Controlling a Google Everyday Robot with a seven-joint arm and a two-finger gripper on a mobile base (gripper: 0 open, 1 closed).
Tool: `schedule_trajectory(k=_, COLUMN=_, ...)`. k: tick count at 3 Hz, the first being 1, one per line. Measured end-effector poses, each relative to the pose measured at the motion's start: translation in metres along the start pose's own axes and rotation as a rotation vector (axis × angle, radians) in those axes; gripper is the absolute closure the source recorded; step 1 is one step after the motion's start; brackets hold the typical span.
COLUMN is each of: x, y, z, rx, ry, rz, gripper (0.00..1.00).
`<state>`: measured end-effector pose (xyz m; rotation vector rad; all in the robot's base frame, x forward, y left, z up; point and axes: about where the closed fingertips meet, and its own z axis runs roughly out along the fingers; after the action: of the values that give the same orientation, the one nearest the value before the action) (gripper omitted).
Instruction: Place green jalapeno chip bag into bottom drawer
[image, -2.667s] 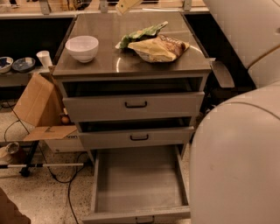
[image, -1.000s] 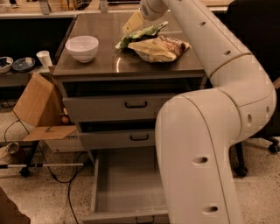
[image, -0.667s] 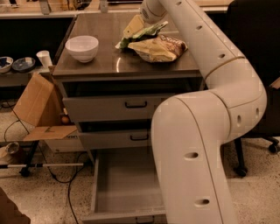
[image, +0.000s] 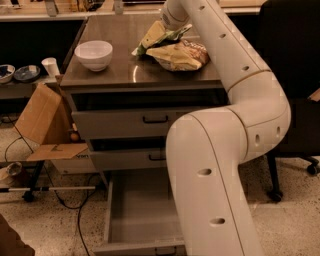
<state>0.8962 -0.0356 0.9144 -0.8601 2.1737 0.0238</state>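
The green jalapeno chip bag lies crinkled on the cabinet top, leaning against a larger tan-yellow chip bag. My gripper is at the far end of the white arm, right over the green bag's left part and touching or nearly touching it. The arm's wrist hides the contact. The bottom drawer stands pulled out near the floor, with a flat grey interior. My arm's big white link covers the drawer's right side.
A white bowl sits on the cabinet top's left. The two upper drawers are slightly ajar. A cardboard box and cables lie on the floor to the left. A dark office chair stands to the right.
The arm has swung in from the right across the cabinet front, bringing the gripper to the green bag. Over the last second it has barely shifted.
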Motion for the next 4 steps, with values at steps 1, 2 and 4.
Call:
schedule_trajectory(k=1, x=0.0016, y=0.0018, z=0.0020, rx=-0.008, ry=0.013, rz=-0.013, gripper=0.00)
schedule_trajectory(k=2, x=0.0058, y=0.0039, z=0.0027, rx=-0.017, ry=0.035, rz=-0.030, gripper=0.00)
schedule_trajectory(k=4, x=0.0098, y=0.0073, z=0.0061, rx=-0.047, ry=0.032, rz=0.019, gripper=0.00)
